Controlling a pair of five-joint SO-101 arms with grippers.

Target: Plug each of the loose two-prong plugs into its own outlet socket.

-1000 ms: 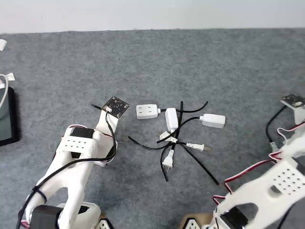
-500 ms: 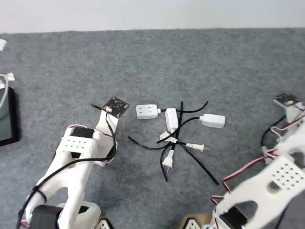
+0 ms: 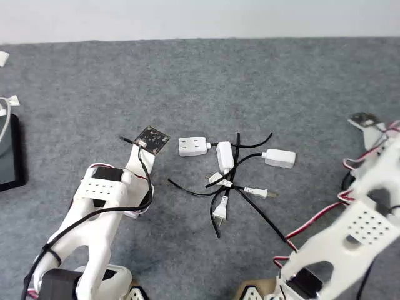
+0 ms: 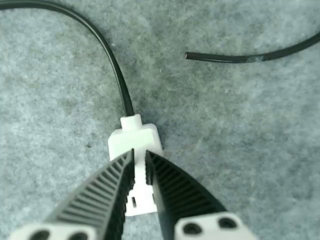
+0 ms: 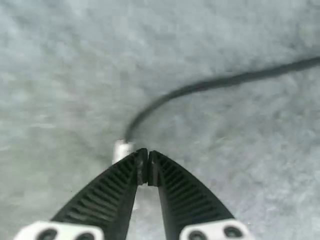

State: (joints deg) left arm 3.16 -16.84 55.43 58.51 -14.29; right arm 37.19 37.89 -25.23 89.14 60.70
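In the left wrist view the left hand (image 4: 139,156) hangs over a white outlet socket (image 4: 135,137) lying on the grey worktop (image 4: 260,150). Its fingers (image 4: 107,190) are set narrow, with a thin slit between the tips. They cover the socket's near part, and whether they touch it cannot be told. A black cord (image 4: 112,60) leaves the socket at the end away from the hand.

The right hand (image 5: 144,160) has its tips pressed together. A small white piece (image 5: 122,148) lies just beside them, too blurred to name, with a dark cable (image 5: 210,84) curving away from it.

In the high view the loose plugs (image 3: 219,213) lie tangled mid-worktop, between the two arms.
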